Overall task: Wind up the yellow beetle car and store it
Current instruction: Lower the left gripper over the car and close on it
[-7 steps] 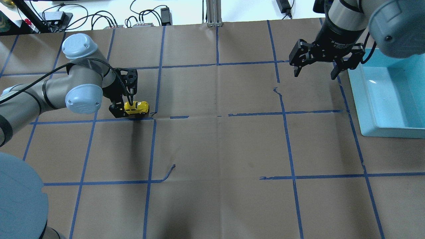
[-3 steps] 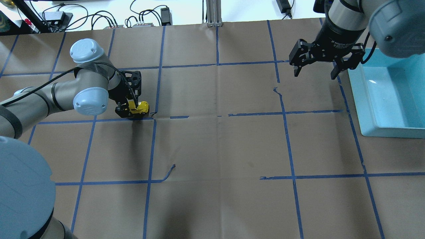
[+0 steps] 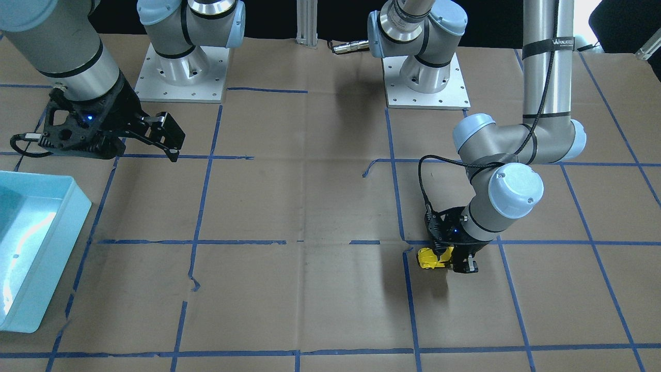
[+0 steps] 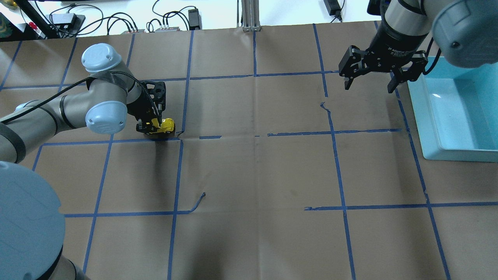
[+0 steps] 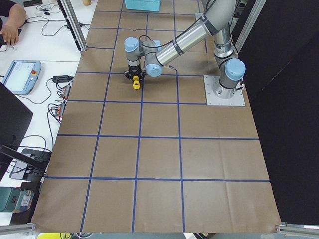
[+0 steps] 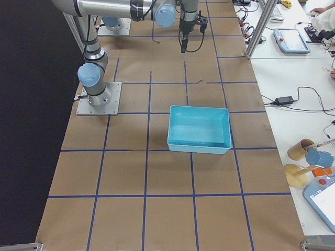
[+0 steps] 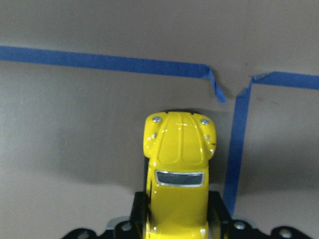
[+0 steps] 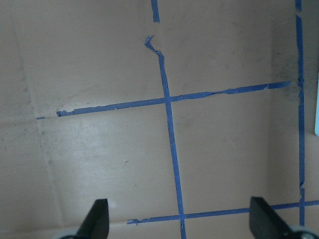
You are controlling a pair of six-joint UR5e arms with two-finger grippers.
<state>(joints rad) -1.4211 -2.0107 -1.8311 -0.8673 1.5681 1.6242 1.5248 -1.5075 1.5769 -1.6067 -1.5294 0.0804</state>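
Note:
The yellow beetle car (image 4: 166, 125) sits low on the brown paper by a blue tape corner, left of centre. It also shows in the front-facing view (image 3: 429, 257), the exterior left view (image 5: 135, 83) and the left wrist view (image 7: 178, 159). My left gripper (image 4: 153, 128) is closing on the car's rear half, with a black finger (image 7: 140, 208) on each side and the nose pointing away. My right gripper (image 4: 369, 87) hangs open and empty above the table at the far right, beside the bin; its fingertips (image 8: 98, 217) stand wide apart.
A light blue bin (image 4: 459, 116) stands at the right edge of the table and shows in the front-facing view (image 3: 31, 243) and the exterior right view (image 6: 199, 128). Blue tape lines grid the paper, with some loose peeled ends (image 4: 198, 202).
My left wrist has swung a little right and further over the car, and its fingers have narrowed onto the rear half. The car has stayed in place. The right arm has not moved.

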